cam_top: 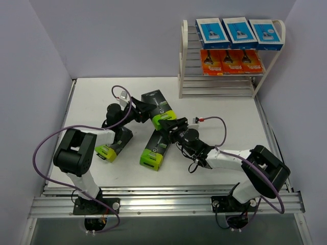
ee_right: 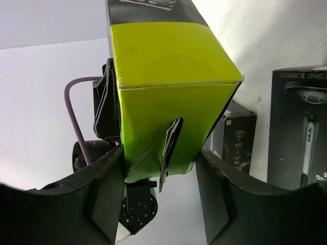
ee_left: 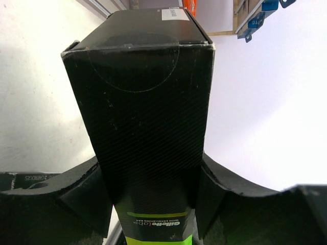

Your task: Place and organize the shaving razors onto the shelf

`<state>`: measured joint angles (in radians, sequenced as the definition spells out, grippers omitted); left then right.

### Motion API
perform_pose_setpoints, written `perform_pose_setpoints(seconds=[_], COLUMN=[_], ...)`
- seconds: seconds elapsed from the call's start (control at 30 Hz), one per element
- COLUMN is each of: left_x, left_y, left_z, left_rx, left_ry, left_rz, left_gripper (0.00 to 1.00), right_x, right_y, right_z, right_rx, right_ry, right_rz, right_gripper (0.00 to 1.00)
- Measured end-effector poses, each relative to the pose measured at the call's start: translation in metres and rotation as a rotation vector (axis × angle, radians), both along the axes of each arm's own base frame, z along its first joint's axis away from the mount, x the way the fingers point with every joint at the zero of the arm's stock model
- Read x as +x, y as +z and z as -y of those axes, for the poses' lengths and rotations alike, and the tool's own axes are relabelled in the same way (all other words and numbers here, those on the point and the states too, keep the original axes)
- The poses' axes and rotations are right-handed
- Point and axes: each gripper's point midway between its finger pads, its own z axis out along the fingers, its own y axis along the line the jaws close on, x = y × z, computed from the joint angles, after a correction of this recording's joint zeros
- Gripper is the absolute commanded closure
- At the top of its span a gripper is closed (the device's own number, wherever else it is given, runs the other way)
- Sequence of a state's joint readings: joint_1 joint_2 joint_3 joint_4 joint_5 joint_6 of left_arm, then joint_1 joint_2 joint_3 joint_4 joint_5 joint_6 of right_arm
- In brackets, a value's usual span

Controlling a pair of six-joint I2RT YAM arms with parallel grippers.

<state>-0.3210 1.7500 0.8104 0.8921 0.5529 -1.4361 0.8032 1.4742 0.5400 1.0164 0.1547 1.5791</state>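
A black razor pack (cam_top: 158, 103) with a lime-green end is held between both arms above the middle of the desk (cam_top: 92, 102). The left tool (cam_top: 146, 108) is clamped on the black part. In the left wrist view the dark box fills the gap, and the left fingers (ee_left: 76, 194) press on its two sides. The right tool (cam_top: 169, 124) is closed on the green end of the same pack. In the right wrist view the right fingers (ee_right: 102, 194) lie against both green sides. Two more packs of the same kind lie flat on the desk. The nearer spare pack (cam_top: 155, 148) is just beside the right tool, with its green end toward the near edge. The other spare pack (cam_top: 113, 146) lies partly under the left arm, its green end also toward the near edge. The shelf (cam_top: 181, 66) stands at the far right of the desk, well apart from the held pack. Three blue-and-white packs (cam_top: 240, 31) sit side by side on its top tier. Three orange packs (cam_top: 231, 61) sit in a row on the tier just below.
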Motion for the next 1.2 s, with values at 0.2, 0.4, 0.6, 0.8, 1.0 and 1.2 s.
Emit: perform_pose_setpoints(seconds=[0.2, 0.4, 0.6, 0.8, 1.0, 1.2], left_x=[-0.002, -0.002, -0.005, -0.008, -0.003, 0.001], left_y=[-0.001, -0.001, -0.009, -0.020, -0.021, -0.024], left_z=[0.003, 0.003, 0.004, 0.002, 0.001, -0.002], left_rx=[-0.031, -0.034, -0.019, 0.074, 0.159, 0.278], left_ry=[-0.009, -0.011, -0.024, -0.026, -0.028, -0.040], left_rz=[-0.018, -0.023, -0.064, -0.116, -0.118, -0.119], left_gripper=[0.85, 0.18, 0.06, 0.06, 0.06, 0.06], right_x=[-0.001, -0.001, -0.006, -0.006, -0.002, -0.008], right_y=[-0.001, 0.000, -0.008, -0.011, 0.000, 0.009], right_z=[0.005, 0.006, 0.020, 0.045, 0.091, 0.144], right_rx=[-0.028, -0.027, -0.049, -0.069, -0.087, -0.124], right_ry=[-0.015, -0.019, -0.050, -0.101, -0.193, -0.296], right_rz=[-0.004, -0.003, -0.014, -0.023, -0.009, 0.004], right_gripper=[1.00, 1.00, 1.00, 1.00, 1.00, 1.00])
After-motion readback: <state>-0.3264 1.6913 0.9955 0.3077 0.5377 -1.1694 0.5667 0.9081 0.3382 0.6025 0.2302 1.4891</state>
